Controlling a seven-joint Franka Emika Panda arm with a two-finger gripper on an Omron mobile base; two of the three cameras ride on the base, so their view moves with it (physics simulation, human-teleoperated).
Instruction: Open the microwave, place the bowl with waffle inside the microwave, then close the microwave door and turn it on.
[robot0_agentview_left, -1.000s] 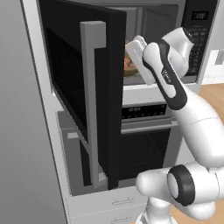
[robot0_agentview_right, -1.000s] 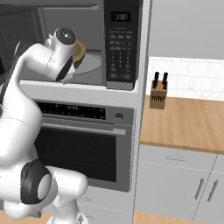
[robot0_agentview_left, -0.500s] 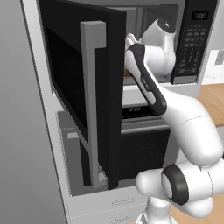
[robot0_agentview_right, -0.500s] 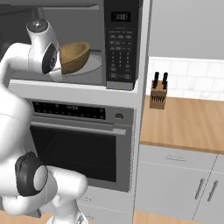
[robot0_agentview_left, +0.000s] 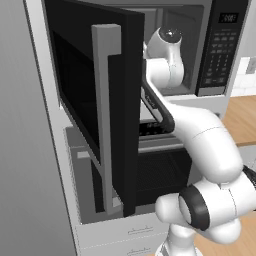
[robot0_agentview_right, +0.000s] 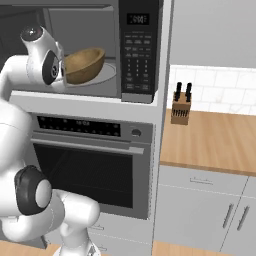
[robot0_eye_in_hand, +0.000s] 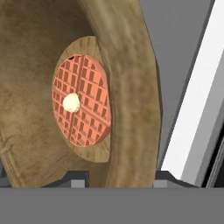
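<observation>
The gripper (robot0_eye_in_hand: 116, 178) is clamped on the rim of the bowl (robot0_eye_in_hand: 127, 92), one dark tip on each side of the wooden wall at six o'clock in the hand view. That pinch on the edge lets the arm carry the bowl in sideways without reaching under it. The waffle (robot0_eye_in_hand: 81, 100), with a pale dab at its centre, lies flat on the bowl's floor. In the right base view the bowl (robot0_agentview_right: 84, 64) sits tilted just over the glass turntable (robot0_agentview_right: 105, 76) inside the microwave (robot0_agentview_right: 100, 50), probably about to be set down. The microwave door (robot0_agentview_left: 95, 100) stands swung wide at nine o'clock of the arm, giving it room. The keypad panel (robot0_agentview_right: 138, 47) lies at three o'clock of the bowl, untouched.
</observation>
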